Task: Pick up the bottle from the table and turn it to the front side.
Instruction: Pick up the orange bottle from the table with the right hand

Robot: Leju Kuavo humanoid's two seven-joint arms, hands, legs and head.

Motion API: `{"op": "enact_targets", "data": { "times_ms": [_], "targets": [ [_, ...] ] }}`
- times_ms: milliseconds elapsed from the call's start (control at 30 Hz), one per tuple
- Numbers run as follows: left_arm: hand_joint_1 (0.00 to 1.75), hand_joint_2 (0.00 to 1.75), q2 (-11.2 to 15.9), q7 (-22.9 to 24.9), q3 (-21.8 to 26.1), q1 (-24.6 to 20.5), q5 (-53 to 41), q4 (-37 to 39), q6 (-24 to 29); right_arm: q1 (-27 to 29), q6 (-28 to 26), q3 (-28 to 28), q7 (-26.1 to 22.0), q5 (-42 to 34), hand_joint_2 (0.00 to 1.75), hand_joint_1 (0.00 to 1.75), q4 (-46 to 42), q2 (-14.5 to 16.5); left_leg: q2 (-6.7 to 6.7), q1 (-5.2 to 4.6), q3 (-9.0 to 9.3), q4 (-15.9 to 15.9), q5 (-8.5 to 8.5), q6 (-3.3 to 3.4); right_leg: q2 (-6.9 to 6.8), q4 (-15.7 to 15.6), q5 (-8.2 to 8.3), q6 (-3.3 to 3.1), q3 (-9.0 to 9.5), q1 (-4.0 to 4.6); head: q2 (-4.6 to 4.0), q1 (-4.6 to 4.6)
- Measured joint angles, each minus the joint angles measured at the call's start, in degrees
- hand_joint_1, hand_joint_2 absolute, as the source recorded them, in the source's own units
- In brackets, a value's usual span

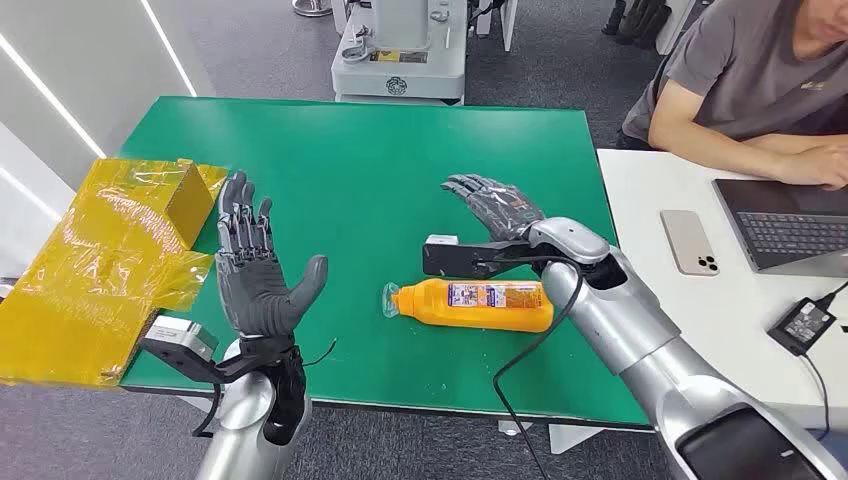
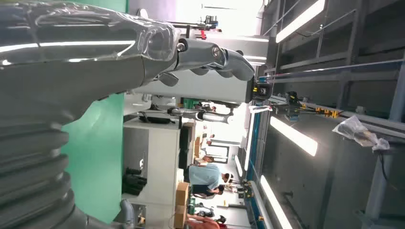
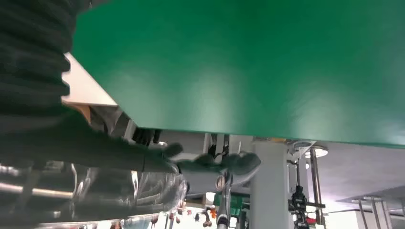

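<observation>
Bottle (image 1: 478, 304) is lying on the table (image 1: 380, 170), I'm holding both my left hand (image 1: 258, 275) and right hand (image 1: 495, 210) spread wide, gripping nothing.

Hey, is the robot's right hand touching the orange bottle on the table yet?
Apart. In the head view the right hand is open, lying beyond the orange bottle, with green table visible between its fingers and the bottle.

A robotics lab or workshop, judging by the green test surface (image 1: 400, 150), a white machine base (image 1: 400, 50) on grey carpet behind it, a person at a laptop (image 1: 790, 225) alongside, and metal racking (image 2: 344, 62) under strip lights.
</observation>
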Motion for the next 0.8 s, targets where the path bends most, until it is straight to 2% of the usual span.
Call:
{"op": "enact_targets", "data": {
  "times_ms": [133,367,633,800],
  "targets": [
    [0.0,1.75,0.0,0.1,-0.2,-0.8,0.2,0.2,-0.5,-1.4,3.2,2.3,0.5,-1.8,1.75,0.0,2.8,-1.6,-0.02,-0.01,-0.01,0.0,-0.01,0.01,-0.03,0.0,0.0,0.01,0.0,-0.01,0.0,0.02],
    [0.0,1.75,0.0,0.9,-0.7,-2.2,0.5,0.9,-0.8,-2.3,5.6,6.5,0.6,-5.2,1.75,0.0,5.6,-5.1,-0.03,-0.01,0.0,0.0,0.0,0.01,-0.04,0.0,0.01,0.01,0.0,-0.01,0.0,0.01],
    [0.0,1.75,-0.1,1.3,-1.4,-3.1,0.9,1.3,-1.0,-1.4,4.5,10.4,1.8,-7.3,1.75,0.0,6.1,-8.9,0.0,0.0,0.01,0.0,-0.01,0.01,0.01,0.0,0.0,0.01,-0.01,0.0,0.0,0.01],
    [0.0,1.75,-0.1,1.8,-1.6,-3.4,0.9,1.4,-1.0,-1.1,3.5,11.6,2.4,-7.4,1.75,0.0,6.0,-10.2,0.06,0.0,0.08,0.0,-0.02,0.0,0.04,0.0,0.0,0.01,0.04,0.0,0.0,0.01]
  ]
}}
